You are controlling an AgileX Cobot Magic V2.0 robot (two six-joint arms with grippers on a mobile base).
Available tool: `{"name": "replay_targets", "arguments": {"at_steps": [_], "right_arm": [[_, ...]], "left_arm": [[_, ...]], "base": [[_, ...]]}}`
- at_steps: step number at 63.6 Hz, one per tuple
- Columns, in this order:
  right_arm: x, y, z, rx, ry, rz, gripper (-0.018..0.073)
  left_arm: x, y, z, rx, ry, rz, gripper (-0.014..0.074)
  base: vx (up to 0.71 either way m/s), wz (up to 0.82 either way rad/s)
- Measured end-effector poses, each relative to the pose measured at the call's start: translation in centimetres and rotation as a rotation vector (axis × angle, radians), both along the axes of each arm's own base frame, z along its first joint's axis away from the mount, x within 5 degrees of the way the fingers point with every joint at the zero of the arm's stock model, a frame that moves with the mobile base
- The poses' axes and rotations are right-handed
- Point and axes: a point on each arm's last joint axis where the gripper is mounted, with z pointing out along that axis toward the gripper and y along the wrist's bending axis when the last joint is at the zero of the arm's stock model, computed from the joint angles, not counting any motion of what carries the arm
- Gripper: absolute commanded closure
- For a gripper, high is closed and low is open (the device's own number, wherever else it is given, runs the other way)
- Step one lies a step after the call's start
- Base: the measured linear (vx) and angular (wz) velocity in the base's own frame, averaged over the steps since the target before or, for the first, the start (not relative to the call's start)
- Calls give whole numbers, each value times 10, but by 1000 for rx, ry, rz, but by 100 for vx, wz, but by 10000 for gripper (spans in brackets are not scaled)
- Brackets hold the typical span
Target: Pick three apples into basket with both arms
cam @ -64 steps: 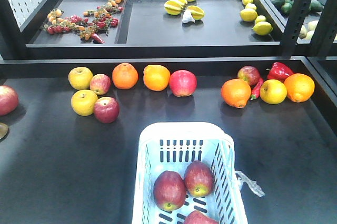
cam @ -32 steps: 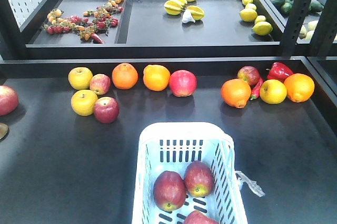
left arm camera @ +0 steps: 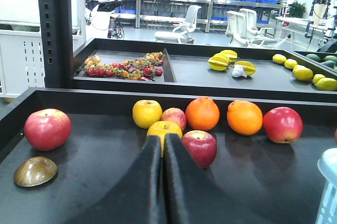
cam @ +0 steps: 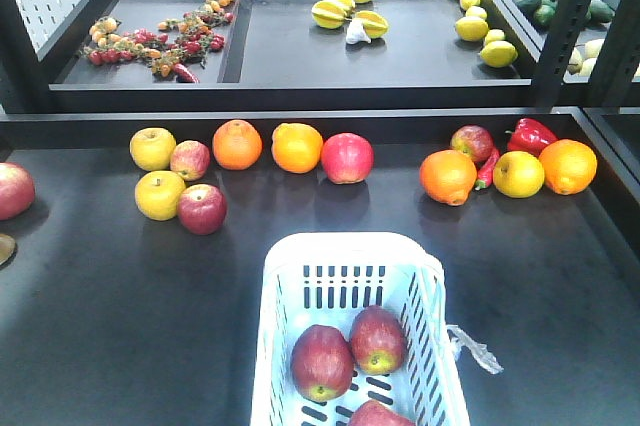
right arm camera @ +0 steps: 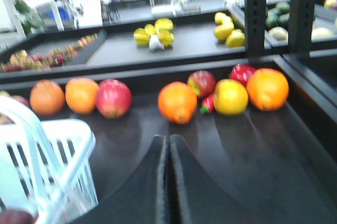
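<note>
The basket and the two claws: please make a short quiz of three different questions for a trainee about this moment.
1. True or false: both claws are shut and hold nothing.
2. How many apples lie in the basket? A) one B) two C) three
3. Fill in: in the front view, the fruit next to the red pepper, on its right, is an ____.

Key
1. True. The left claw and the right claw each show fingers pressed together, empty.
2. C. Three apples are inside, the nearest one cut off by the picture edge.
3. orange.
</note>
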Motion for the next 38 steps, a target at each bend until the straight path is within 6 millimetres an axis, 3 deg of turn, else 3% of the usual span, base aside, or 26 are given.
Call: {"name": "replay_targets", "arguments": {"at_steps": [17,38], "right_arm": [[0,0,9,-45,-101,6,568],[0,0,9,-31,-105,6,568]], "left_arm": [[0,0,0,0,1,0,603],[0,0,0,0,1,0,603]], "base": [[0,0],[0,0]]}}
